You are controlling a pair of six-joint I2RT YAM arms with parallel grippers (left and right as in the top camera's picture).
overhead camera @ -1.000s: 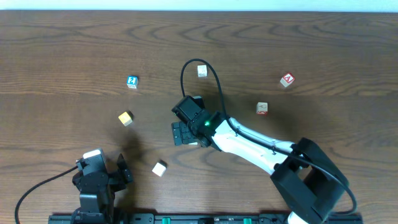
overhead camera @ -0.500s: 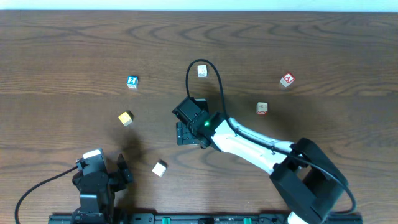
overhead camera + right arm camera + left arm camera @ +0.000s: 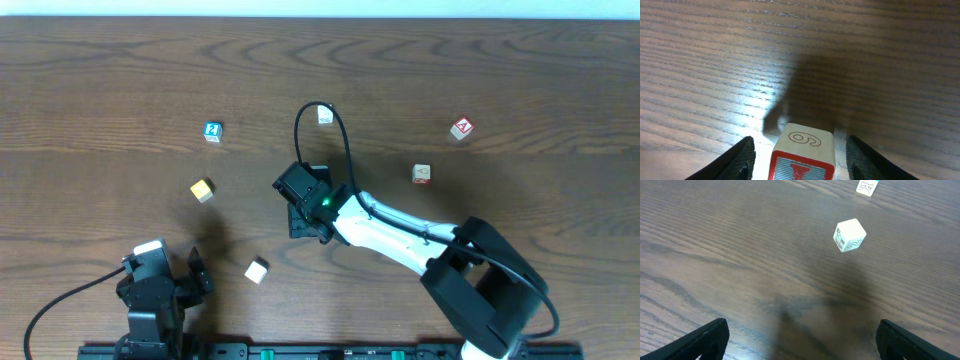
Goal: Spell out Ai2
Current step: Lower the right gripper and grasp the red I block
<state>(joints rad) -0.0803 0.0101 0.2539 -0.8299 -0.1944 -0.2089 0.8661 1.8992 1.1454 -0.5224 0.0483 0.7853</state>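
Right tool (image 3: 801,155) has narrowed in the last second. Its fingers now flank the small white-faced wooden cube with a red letter (image 3: 803,146) mid-worktop (image 3: 715,60), with slim gaps left and no grip yet (probably the I). Pick of 1 of 3 looks imminent. Left tool (image 3: 802,340) is wide and empty.

White right arm (image 3: 395,228) with black joints, green light, looping black cable (image 3: 296,130).

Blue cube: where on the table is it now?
Overhead view: the blue cube lies on the left half, just beyond the yellow cube.
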